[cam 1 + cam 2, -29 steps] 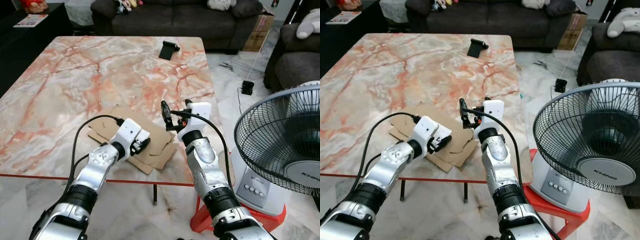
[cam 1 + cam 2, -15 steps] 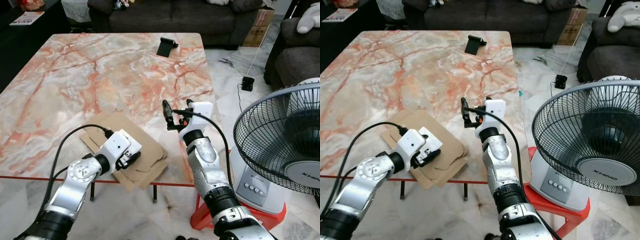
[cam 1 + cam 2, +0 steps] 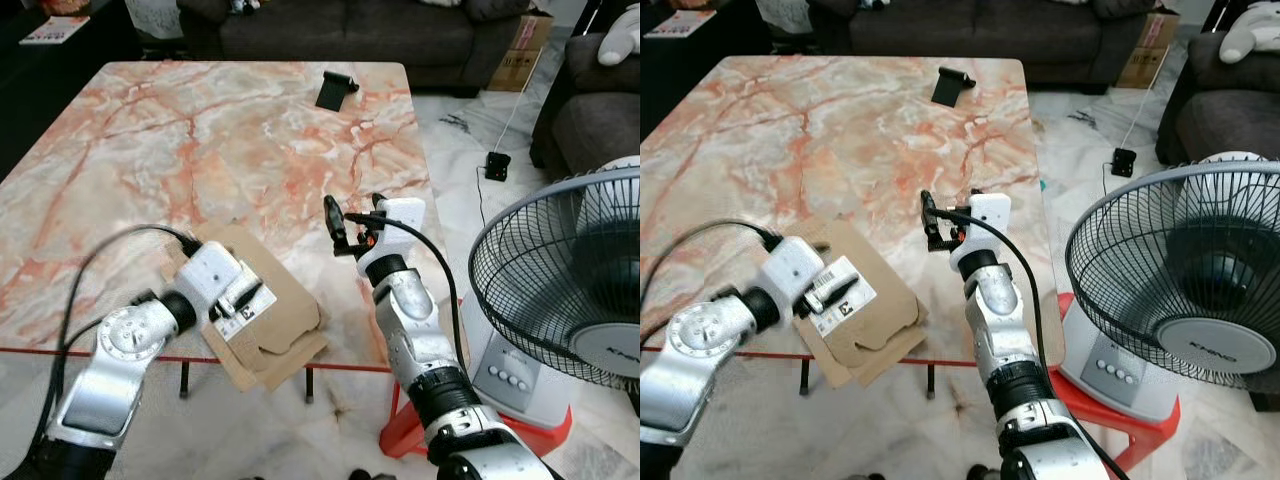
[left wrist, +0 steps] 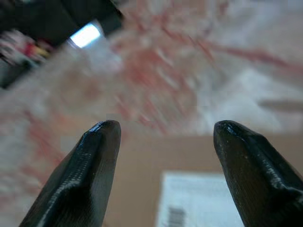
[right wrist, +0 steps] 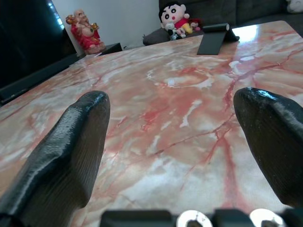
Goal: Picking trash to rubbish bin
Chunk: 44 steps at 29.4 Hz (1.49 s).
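Cardboard (image 3: 270,320) on table's (image 3: 200,130) near edge, fan (image 3: 570,290) to the right.

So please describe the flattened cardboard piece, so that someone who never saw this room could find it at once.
Start at the large marble table with orange-red veins. At its near edge, beside the left pincer, lies the flat brown cardboard, one corner hanging over the edge. It is the brown sheet with a white printed label, unlike the small black stand at the far end.

Left hand (image 4: 161,142) view blurred; fan (image 3: 565,280) cropped.
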### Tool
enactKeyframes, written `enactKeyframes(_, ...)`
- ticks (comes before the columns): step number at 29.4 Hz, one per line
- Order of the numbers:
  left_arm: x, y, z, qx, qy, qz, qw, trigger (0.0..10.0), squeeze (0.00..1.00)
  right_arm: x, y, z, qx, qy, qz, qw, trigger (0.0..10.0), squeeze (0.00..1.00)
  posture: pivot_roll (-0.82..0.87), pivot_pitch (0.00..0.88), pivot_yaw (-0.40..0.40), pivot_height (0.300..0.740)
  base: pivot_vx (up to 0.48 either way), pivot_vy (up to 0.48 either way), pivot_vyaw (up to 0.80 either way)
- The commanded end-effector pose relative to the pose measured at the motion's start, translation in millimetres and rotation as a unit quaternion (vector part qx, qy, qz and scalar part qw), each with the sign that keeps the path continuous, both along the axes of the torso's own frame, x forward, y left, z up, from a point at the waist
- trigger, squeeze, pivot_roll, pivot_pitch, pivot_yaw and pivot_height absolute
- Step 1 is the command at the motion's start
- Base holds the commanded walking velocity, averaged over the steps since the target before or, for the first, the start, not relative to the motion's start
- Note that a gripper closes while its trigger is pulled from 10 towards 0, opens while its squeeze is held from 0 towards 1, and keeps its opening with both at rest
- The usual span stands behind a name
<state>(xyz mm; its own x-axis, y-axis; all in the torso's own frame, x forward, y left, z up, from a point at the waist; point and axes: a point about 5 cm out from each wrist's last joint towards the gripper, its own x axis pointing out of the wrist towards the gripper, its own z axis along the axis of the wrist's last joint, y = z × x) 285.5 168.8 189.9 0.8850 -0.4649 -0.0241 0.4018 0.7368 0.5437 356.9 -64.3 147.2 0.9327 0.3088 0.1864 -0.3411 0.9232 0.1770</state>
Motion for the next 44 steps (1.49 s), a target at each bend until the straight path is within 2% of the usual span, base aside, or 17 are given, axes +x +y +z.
enactKeyframes(1,-7.6,-4.8,4.4,0.024,-0.053,0.01,0.998,10.0,0.0,2.5,3.2,5.1,0.005,-0.004,0.005,1.0,10.0,0.0,0.15,0.173,-0.023,0.74,0.0,0.0,0.0)
enactKeyframes(3,-12.9,-9.4,2.6,0.023,-0.073,0.011,0.997,10.0,0.0,3.1,1.9,4.9,0.005,-0.004,0.003,1.0,10.0,0.0,0.16,0.176,-0.025,0.74,0.0,0.0,0.0)
enactKeyframes(5,-14.7,-9.9,-0.8,-0.023,-0.069,0.024,0.997,10.0,0.0,3.8,1.0,4.4,0.003,-0.003,0.003,1.0,10.0,0.0,0.16,0.176,-0.027,0.74,0.0,0.0,0.0)
enactKeyframes(7,-11.5,-4.2,-4.1,-0.067,-0.066,0.061,0.994,10.0,0.0,4.6,-0.1,4.2,0.002,-0.002,0.001,1.0,10.0,0.0,0.16,0.177,-0.027,0.74,0.0,0.0,0.0)
enactKeyframes(9,-11.2,-3.7,-4.5,-0.07,-0.067,0.065,0.993,10.0,0.0,4.7,-0.1,4.2,0.002,-0.002,0.001,1.0,10.0,0.0,0.16,0.178,-0.027,0.74,0.0,0.0,0.0)
enactKeyframes(10,-2.4,8.0,-8.9,-0.102,-0.085,0.125,0.983,10.0,0.0,5.6,-2.2,5.3,0.002,-0.004,-0.002,1.0,10.0,0.0,0.15,0.177,-0.028,0.74,0.0,0.0,0.0)
enactKeyframes(11,1.6,12.8,-10.0,-0.114,-0.097,0.154,0.977,10.0,0.0,5.9,-3.3,6.0,0.003,-0.006,-0.004,1.0,10.0,0.0,0.15,0.177,-0.031,0.74,0.0,0.0,0.0)
enactKeyframes(12,9.7,17.6,-10.0,-0.12,-0.127,0.204,0.963,10.0,0.0,6.0,-5.9,7.1,0.007,-0.012,-0.009,1.0,10.0,0.0,0.15,0.179,-0.034,0.74,0.0,0.0,0.0)
enactKeyframes(15,23.7,10.6,-10.1,-0.128,-0.143,0.229,0.954,10.0,0.0,6.1,-7.5,9.0,0.007,-0.023,-0.011,1.0,10.0,0.0,0.15,0.175,-0.038,0.74,0.0,0.0,0.0)
enactKeyframes(16,29.1,5.5,-8.0,-0.156,-0.144,0.23,0.95,10.0,0.0,5.9,-7.7,10.6,0.008,-0.028,-0.009,1.0,10.0,0.0,0.15,0.175,-0.038,0.74,0.0,0.0,0.0)
enactKeyframes(18,32.1,0.8,-7.2,-0.168,-0.142,0.223,0.95,10.0,0.0,5.4,-7.5,12.0,0.004,-0.034,-0.007,0.999,10.0,0.0,0.13,0.168,-0.033,0.74,0.0,0.0,0.0)
enactKeyframes(24,36.9,-9.9,-13.4,-0.174,-0.124,0.2,0.956,10.0,0.0,4.9,-11.0,13.0,0.0,-0.041,-0.014,0.999,10.0,0.0,0.12,0.152,-0.018,0.74,0.0,0.0,0.0)
enactKeyframes(25,39.6,-12.6,-18.7,-0.163,-0.118,0.202,0.959,10.0,0.0,5.2,-12.2,11.6,-0.001,-0.038,-0.018,0.999,10.0,0.0,0.12,0.148,-0.013,0.74,0.0,0.0,0.0)
enactKeyframes(29,41.9,-17.0,-25.6,-0.174,-0.118,0.202,0.956,10.0,0.0,4.2,-10.8,10.4,0.0,-0.04,-0.018,0.999,10.0,0.0,0.11,0.143,-0.007,0.74,0.0,0.0,0.0)
enactKeyframes(44,40.9,-29.1,-21.0,-0.194,-0.133,0.166,0.958,10.0,0.0,3.6,-10.6,8.4,-0.002,-0.038,-0.016,0.999,10.0,0.0,0.11,0.123,-0.008,0.74,0.0,0.0,0.0)
